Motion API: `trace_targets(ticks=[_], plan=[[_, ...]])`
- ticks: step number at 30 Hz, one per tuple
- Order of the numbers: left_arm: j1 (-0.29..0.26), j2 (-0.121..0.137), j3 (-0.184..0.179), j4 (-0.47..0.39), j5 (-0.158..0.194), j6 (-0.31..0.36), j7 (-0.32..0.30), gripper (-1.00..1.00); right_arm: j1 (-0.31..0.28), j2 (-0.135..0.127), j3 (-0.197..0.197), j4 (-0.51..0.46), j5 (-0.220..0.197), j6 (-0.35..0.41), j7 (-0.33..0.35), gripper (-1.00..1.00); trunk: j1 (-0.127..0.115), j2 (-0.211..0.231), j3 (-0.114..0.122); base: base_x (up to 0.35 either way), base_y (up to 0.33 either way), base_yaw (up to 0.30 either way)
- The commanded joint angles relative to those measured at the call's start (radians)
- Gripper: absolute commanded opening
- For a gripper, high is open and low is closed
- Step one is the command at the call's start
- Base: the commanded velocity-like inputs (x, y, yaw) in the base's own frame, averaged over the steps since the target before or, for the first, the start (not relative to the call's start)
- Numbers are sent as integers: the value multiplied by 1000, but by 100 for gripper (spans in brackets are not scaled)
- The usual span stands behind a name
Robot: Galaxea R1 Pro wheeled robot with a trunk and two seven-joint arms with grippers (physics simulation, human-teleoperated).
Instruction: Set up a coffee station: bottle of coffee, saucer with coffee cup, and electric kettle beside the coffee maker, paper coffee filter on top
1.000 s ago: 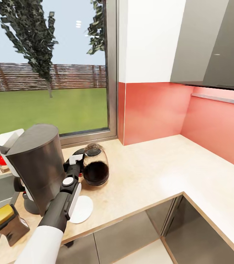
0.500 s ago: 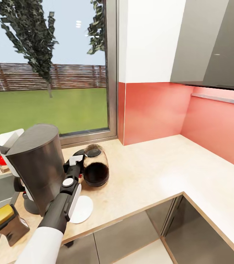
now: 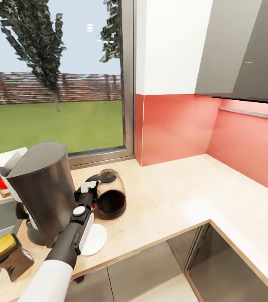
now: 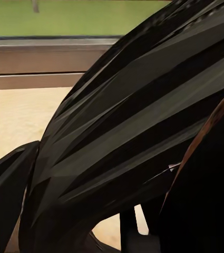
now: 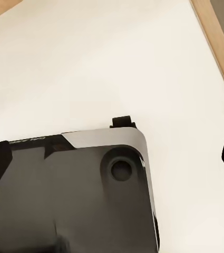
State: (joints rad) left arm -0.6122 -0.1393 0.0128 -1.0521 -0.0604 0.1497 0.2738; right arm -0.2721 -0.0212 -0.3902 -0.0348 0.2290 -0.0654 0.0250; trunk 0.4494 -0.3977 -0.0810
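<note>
Head view: left claw (image 3: 88, 189) at kettle (image 3: 110, 200) handle, grip unreadable; right claw's elsewhere. Glass, fragile, likely weighty, so best held by loop handle, beside coffee maker (image 3: 41, 191).

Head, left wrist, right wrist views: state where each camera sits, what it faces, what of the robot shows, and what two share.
Head view: high on the robot, looking down at the pale beige countertop; the left arm reaches the tilted clear glass kettle beside the dark grey coffee maker.
Left wrist view: near the left gripper, pressed close to the kettle's dark body.
Right wrist view: looking down at white floor; a dark robot part shows.
Shared: head and left wrist views both show the kettle.
</note>
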Motion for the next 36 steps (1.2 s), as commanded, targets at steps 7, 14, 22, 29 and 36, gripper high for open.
trace_targets(ticks=[7,14,22,29,36], plan=[[-1,0,2,-1,-9,6,1,-100,-1,0,-9,1,9,-4,3,100,1,-2,-2,0,0,0],[0,0,2,-1,-8,6,1,-100,-1,0,-9,1,9,-4,3,100,1,-2,-2,0,0,0],[0,0,1,9,-8,5,1,-100,-1,0,-9,1,9,-4,3,100,1,-2,-2,0,0,0],[0,0,2,14,-7,5,1,-100,-1,0,-9,1,9,-4,3,100,1,-2,-2,0,0,0],[0,0,1,41,-8,-29,1,-100,-1,0,-9,1,9,-4,3,100,1,-2,-2,0,0,0]])
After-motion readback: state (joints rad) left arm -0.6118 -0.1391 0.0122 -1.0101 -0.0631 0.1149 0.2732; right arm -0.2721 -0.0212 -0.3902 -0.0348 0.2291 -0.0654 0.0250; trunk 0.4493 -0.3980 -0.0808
